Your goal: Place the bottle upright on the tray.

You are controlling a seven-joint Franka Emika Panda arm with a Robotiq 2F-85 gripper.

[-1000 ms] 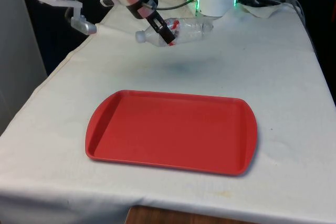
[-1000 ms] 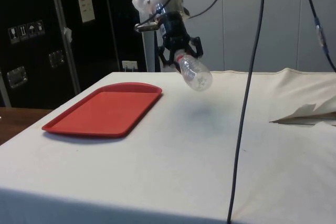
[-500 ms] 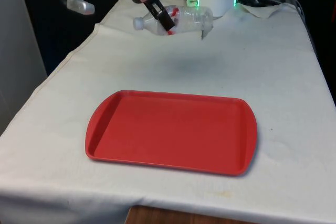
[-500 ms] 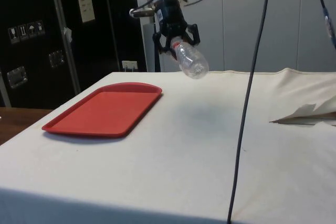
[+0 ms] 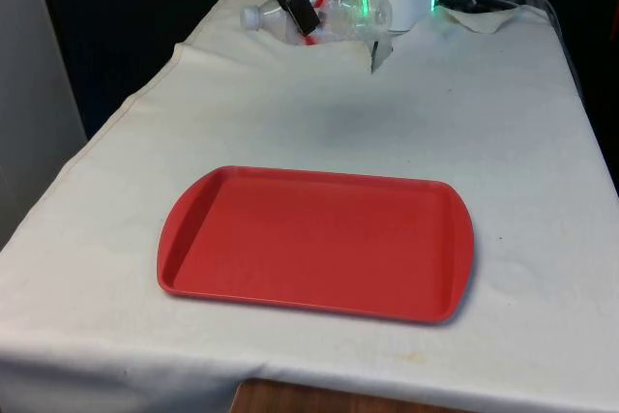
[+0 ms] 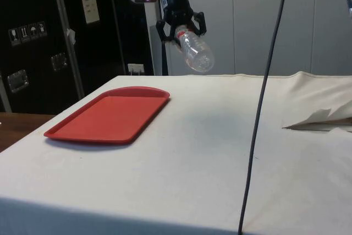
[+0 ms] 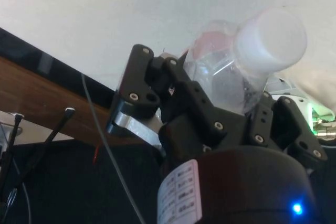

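A clear plastic bottle [image 5: 334, 16] with a white cap and a red label hangs high over the table's far end, lying nearly level, cap toward the front view's left. My gripper [image 5: 302, 18] is shut on the bottle near its neck. From the side, the bottle [image 6: 195, 53] tilts base-down below the gripper [image 6: 180, 30]. The wrist view has the bottle [image 7: 236, 72] with its white cap between the black fingers [image 7: 181, 98]. The red tray [image 5: 314, 242] lies flat and bare on the near half of the table, well in front of and below the bottle, and shows as the tray [image 6: 110, 114] from the side.
Crumpled white cloth and cables [image 5: 484, 2] lie at the far end on the front view's right. A fold of cloth [image 6: 319, 119] sticks up at the side view's right. A dark cable [image 6: 261, 108] hangs across the side view.
The gripper has risen with the bottle in it, away from the table surface and slightly toward the near end. The tray has not moved.
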